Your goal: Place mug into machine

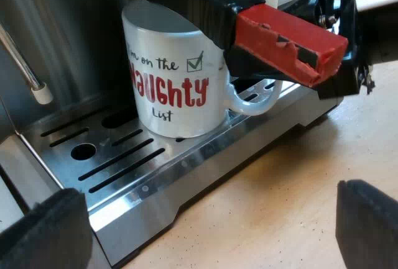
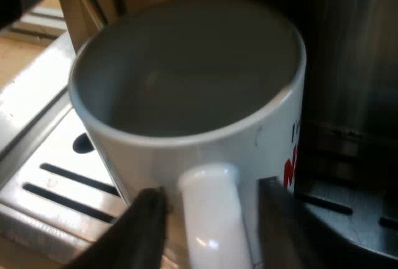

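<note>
Mug (image 1: 174,89) stands on the drip tray (image 1: 205,151).
Right hand (image 2: 211,197) straddles its handle (image 2: 211,238), fingers apart; left hand (image 1: 208,216) gapes empty.

**Tight above the mug, open in front of the tray**

The mug (image 1: 168,89) stands on the drip tray (image 1: 124,160). The red-ended handle (image 1: 289,42) juts out just over its rim, crowding the way in from above. The steam wand (image 1: 25,64) hangs near the mug but apart from it, with bare slotted tray between them. The right tool (image 2: 211,219) straddles the mug's loop (image 1: 254,104), a slim gap on each side. The worktop (image 1: 280,200) before the tray lies open, framed by the left tool's (image 1: 205,225) wide-spread fingers.
</note>
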`<state>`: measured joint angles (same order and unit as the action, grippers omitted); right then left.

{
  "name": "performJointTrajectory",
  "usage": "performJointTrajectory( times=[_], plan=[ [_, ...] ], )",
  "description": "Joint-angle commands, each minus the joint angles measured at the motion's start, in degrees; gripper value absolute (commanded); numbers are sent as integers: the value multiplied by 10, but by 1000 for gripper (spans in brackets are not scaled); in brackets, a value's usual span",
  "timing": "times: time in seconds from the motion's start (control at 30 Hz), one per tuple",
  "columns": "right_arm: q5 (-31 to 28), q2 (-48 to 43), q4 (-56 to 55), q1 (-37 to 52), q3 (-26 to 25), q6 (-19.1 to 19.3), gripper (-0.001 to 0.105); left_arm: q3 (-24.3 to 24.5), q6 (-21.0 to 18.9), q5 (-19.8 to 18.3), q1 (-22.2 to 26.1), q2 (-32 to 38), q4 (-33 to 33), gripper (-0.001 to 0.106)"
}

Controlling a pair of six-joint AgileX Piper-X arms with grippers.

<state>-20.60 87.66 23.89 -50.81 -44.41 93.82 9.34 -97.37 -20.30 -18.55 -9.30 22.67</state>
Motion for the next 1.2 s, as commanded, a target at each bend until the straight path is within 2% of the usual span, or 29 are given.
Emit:
performJointTrajectory(
  times=[0.03,0.27,0.57,0.63,0.77,1.03,1.2],
  plan=[
    [-3,-15,8,-1,-8,-1,48,2,0,4,-1,0,-7,81],
    [-2,-65,7,-2,15,-1,48,2,0,4,-1,0,-7,81],
    [4,-122,48,-2,122,-1,48,2,0,4,-1,0,-7,81],
    [4,-120,76,-9,144,16,48,2,0,4,-1,0,-7,81],
    [14,-119,81,-16,152,47,48,2,0,4,-1,0,-7,81],
    [10,-52,173,-14,149,54,48,2,0,4,-1,0,-7,81],
    [10,4,213,-14,123,54,48,2,0,4,-1,0,-7,81]
  ],
)
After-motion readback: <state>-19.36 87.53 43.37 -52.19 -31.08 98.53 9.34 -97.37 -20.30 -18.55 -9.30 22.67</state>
